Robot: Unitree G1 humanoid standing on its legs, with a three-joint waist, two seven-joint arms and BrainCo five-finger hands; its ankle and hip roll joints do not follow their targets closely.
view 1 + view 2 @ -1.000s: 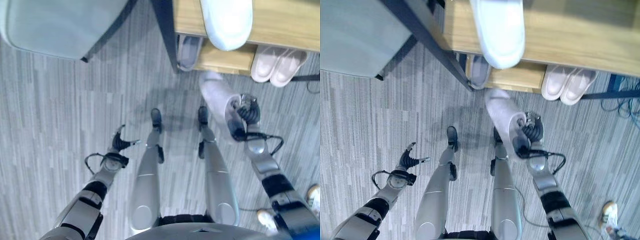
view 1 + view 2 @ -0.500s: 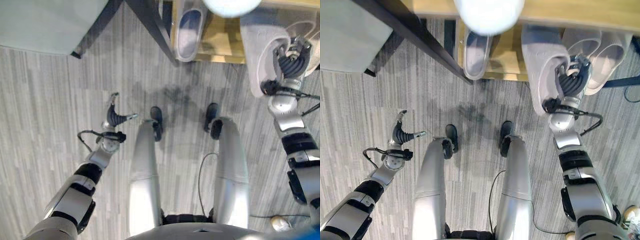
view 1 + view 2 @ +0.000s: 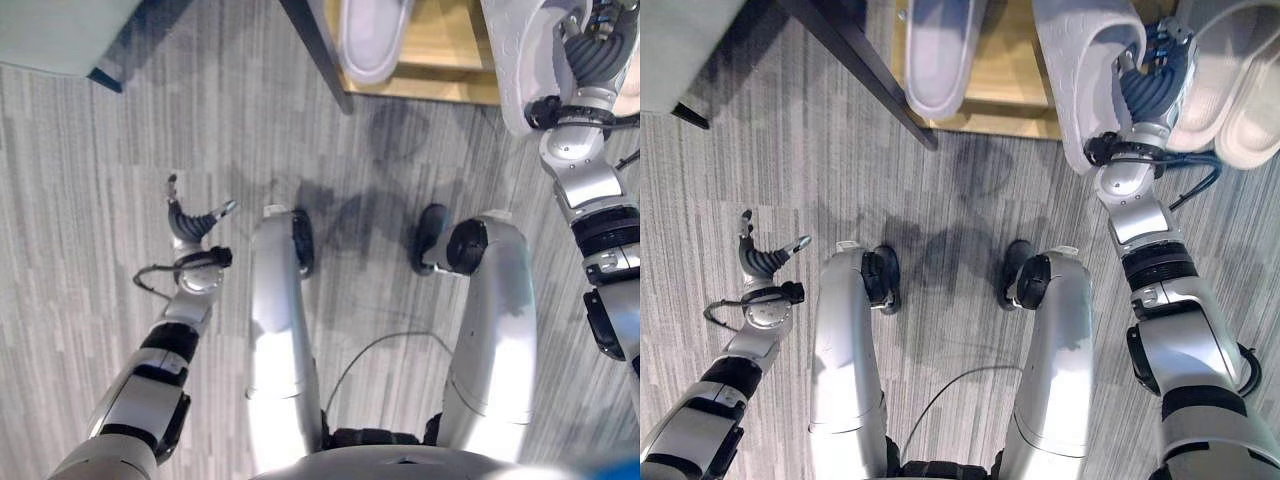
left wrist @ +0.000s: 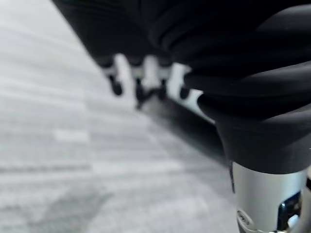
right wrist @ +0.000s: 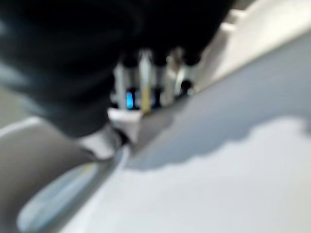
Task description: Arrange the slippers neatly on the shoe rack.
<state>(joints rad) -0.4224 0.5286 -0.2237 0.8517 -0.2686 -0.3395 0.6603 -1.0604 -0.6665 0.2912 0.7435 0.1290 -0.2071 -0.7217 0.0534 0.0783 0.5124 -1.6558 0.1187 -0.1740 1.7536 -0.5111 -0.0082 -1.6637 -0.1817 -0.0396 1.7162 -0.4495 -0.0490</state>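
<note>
— Right hand [image 3: 1148, 85] grips the grey slipper [image 3: 1080, 70], fingers curled round its edge, at the wooden shoe rack [image 3: 1015, 100].
— Left hand [image 3: 190, 222]?
— Fingers spread, empty, probably idle over the floor [image 3: 100, 200].

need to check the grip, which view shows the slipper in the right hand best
The right eye view: the grey slipper shows nearly whole, with the right hand curled round its edge, over the rack's lower shelf. The left eye view cuts it off at the top corner. The right wrist view gives a blurred close-up.
</note>
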